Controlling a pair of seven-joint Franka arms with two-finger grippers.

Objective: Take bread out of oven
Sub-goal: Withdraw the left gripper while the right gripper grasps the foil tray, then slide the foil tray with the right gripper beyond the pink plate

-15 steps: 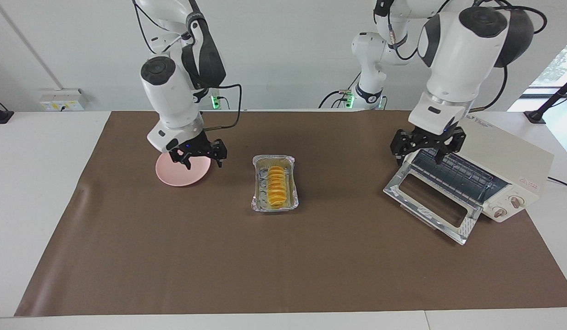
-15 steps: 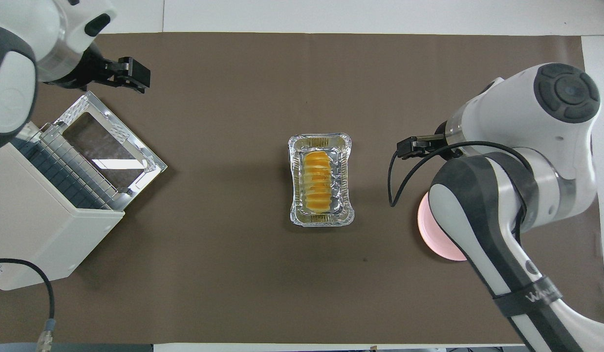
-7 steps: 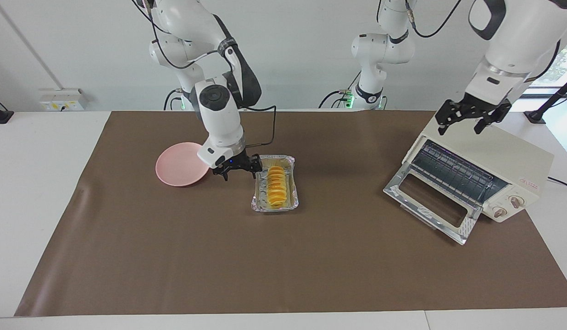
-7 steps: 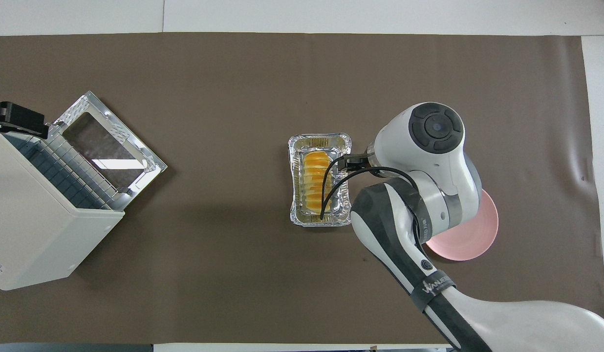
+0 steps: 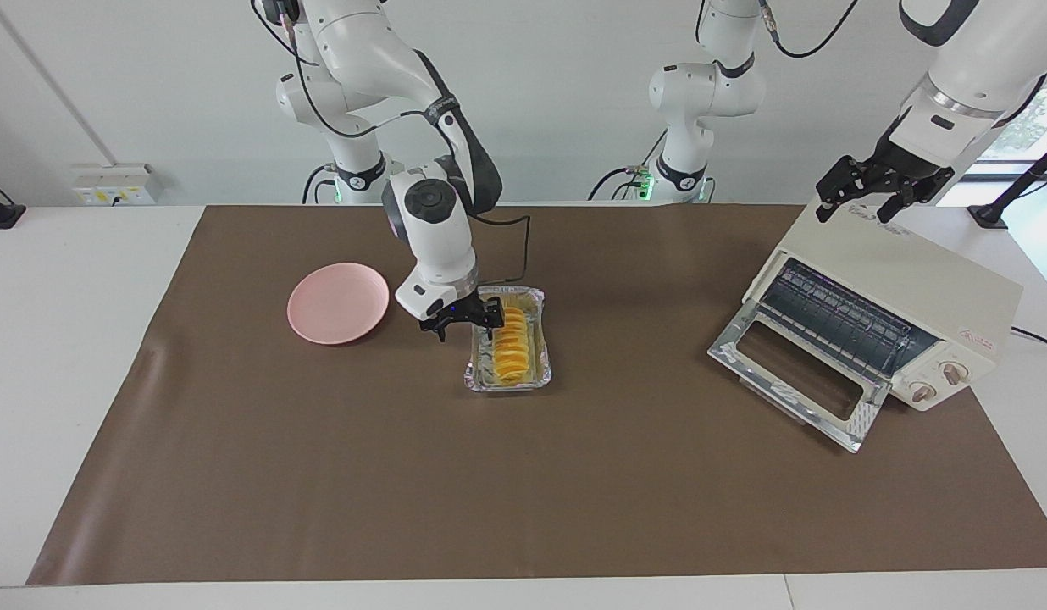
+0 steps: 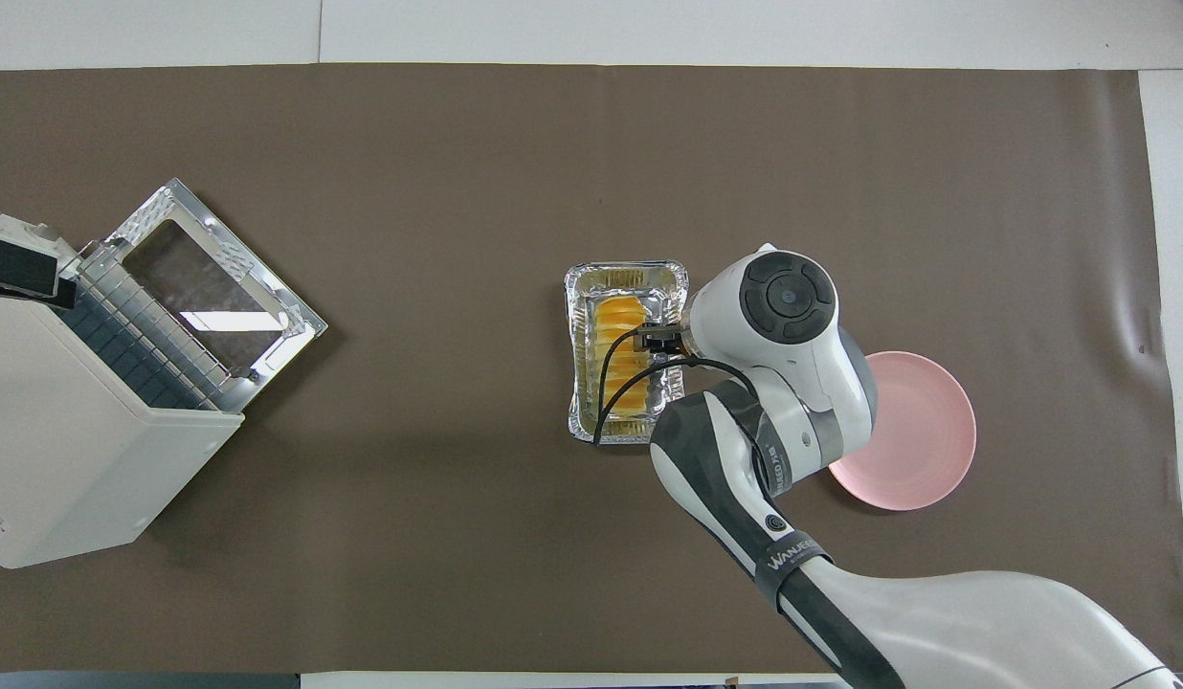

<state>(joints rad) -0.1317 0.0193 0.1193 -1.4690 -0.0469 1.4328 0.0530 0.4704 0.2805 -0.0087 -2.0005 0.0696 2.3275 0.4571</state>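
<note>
Bread (image 5: 510, 344), ridged and yellow-orange, fills crinkled foil tray (image 5: 536, 373); right hand (image 5: 465, 320) wide above.

The right arm's wrist (image 6: 778, 316) covers the right gripper in the overhead view, so only a dark tip shows at the foil tray (image 6: 580, 287), and its cable crosses the bread (image 6: 618, 316). In the facing view the right gripper (image 5: 464, 322) hides the tray's far corner; whether it touches the bread can't be told. The pink plate (image 6: 922, 450) is partly under the arm. The oven (image 6: 65, 459) is cut by the picture's edge in the overhead view. The left gripper (image 5: 871, 188) hangs over the oven, barely showing from above.
</note>
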